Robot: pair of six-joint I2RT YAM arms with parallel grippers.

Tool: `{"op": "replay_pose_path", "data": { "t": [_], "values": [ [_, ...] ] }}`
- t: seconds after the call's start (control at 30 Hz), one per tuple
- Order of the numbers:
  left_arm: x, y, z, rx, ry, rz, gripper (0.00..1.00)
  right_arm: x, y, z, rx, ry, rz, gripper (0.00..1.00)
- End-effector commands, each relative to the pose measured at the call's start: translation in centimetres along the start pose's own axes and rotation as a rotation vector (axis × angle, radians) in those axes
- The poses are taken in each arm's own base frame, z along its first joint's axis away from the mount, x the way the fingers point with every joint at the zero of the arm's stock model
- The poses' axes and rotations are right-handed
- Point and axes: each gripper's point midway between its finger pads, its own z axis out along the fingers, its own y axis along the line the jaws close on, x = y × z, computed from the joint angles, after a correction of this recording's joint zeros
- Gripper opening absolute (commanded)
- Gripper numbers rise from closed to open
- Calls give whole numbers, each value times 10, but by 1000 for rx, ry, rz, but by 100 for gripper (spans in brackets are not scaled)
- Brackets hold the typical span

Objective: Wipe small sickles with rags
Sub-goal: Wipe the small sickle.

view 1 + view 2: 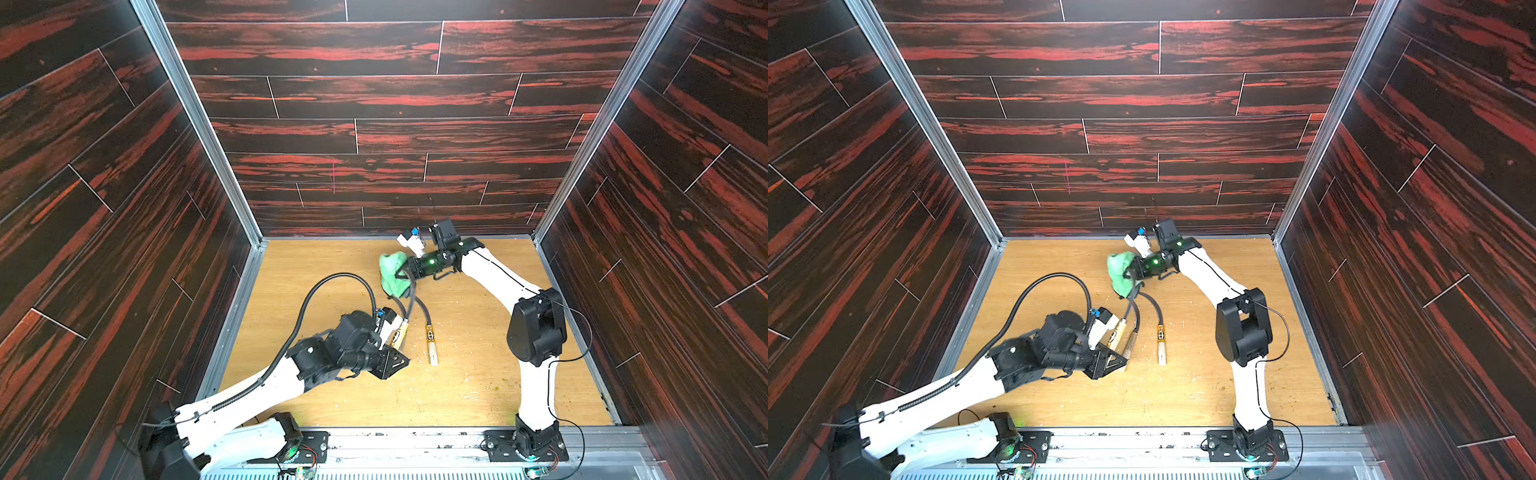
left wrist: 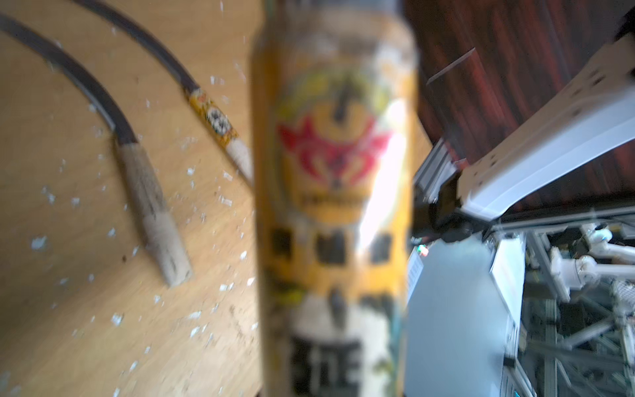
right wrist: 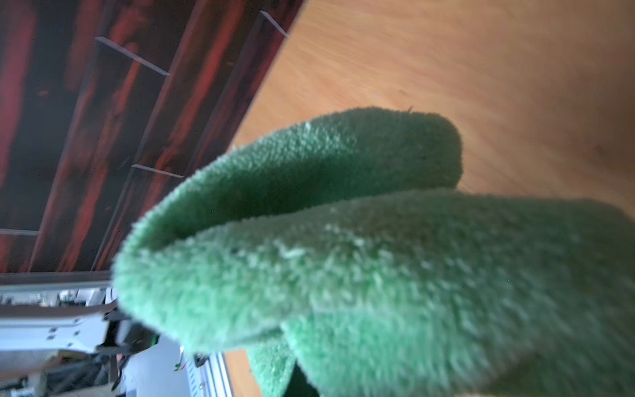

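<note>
The left pincer is clamped on the handle of the held sickle. Its dark blade runs away from that pincer toward the right pincer, which is closed on the green rag. In both top views the rag hangs bunched off the right pincer's tip, above the bench, and right at the far end of the held blade. Neither top view shows whether cloth and blade touch. The left wrist view fills its middle with the held handle, blurred but plainly wrapped in a yellow label with red and black print, a detail the top views give only as a yellowish band. That same view shows the plain sickle lying flat on the bench just beside the left pincer, its bare pale handle toward the camera, amid pale flecks of debris. Beyond it lies the third sickle, with a yellow-black band where blade meets handle. In a top view the plain sickle sits almost against the held one, and the third lies apart, between the two arms. The right wrist view is nearly all rag, folded into two fluffy lobes, with bare bench and the dark red wall behind. It shows no sickle and no pincer fingers, so the grip reads only from above.
</note>
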Motion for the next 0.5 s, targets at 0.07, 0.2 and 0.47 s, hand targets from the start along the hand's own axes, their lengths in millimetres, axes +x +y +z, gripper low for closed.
{"op": "replay_pose_path", "data": {
  "t": [0.07, 0.2, 0.47],
  "values": [
    [-38, -15, -12, 73, -220, -8, 0, -3, 11, -34, 50, -78, -9, 0],
    [-38, -7, -8, 42, -223, -35, 0, -2, 12, -46, 73, -102, 2, 0],
    [-54, -3, -14, 88, -350, -99, 0, 11, 50, -85, 45, -180, -69, 0]
  ]
}}
